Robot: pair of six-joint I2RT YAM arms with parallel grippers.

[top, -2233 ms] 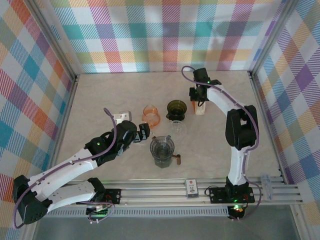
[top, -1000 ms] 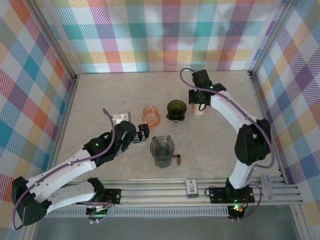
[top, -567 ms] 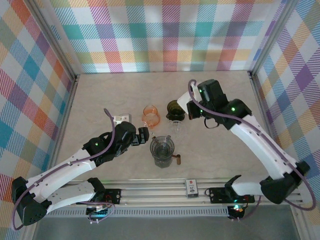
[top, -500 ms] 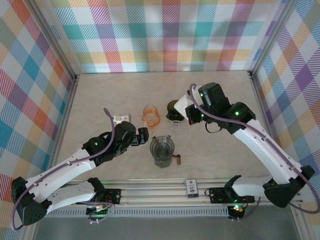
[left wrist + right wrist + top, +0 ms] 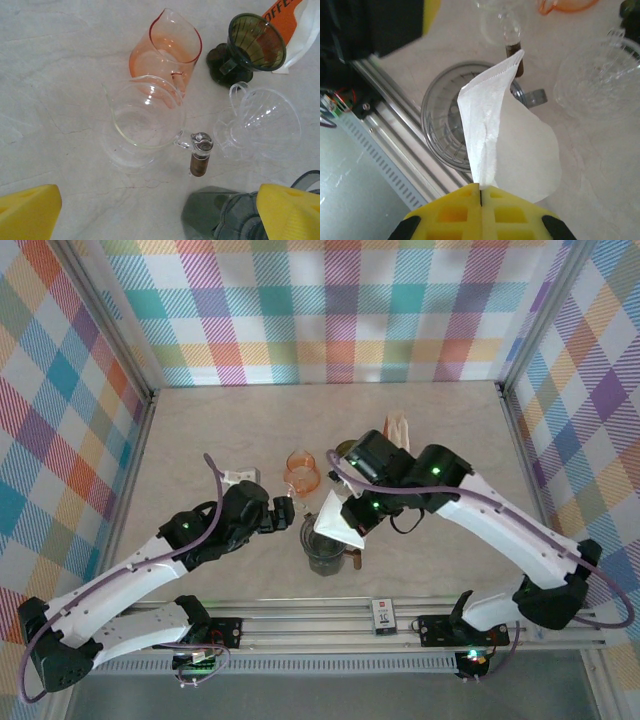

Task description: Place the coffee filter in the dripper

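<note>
My right gripper (image 5: 481, 192) is shut on the lower edge of a white paper coffee filter (image 5: 507, 130), which stands up from the jaws, partly spread. The filter (image 5: 335, 517) hangs just above a smoky grey dripper (image 5: 442, 125) near the table's front middle (image 5: 325, 548), covering its right side. My left gripper (image 5: 283, 512) waits open just left of this dripper, its yellow fingertips (image 5: 27, 215) wide apart with nothing between them. The grey dripper's rim (image 5: 235, 220) lies by the right fingertip.
A clear glass server (image 5: 145, 120) with a brown handle, an orange carafe (image 5: 167, 47), a dark green dripper (image 5: 252, 45) and a clear dripper (image 5: 262, 122) stand behind. The filter pack (image 5: 400, 428) lies at the back. The metal rail (image 5: 300, 625) runs along the front edge.
My right arm swung from the filter pack at the back to the front middle, bringing the filter over the grey dripper. The left arm has barely moved.
</note>
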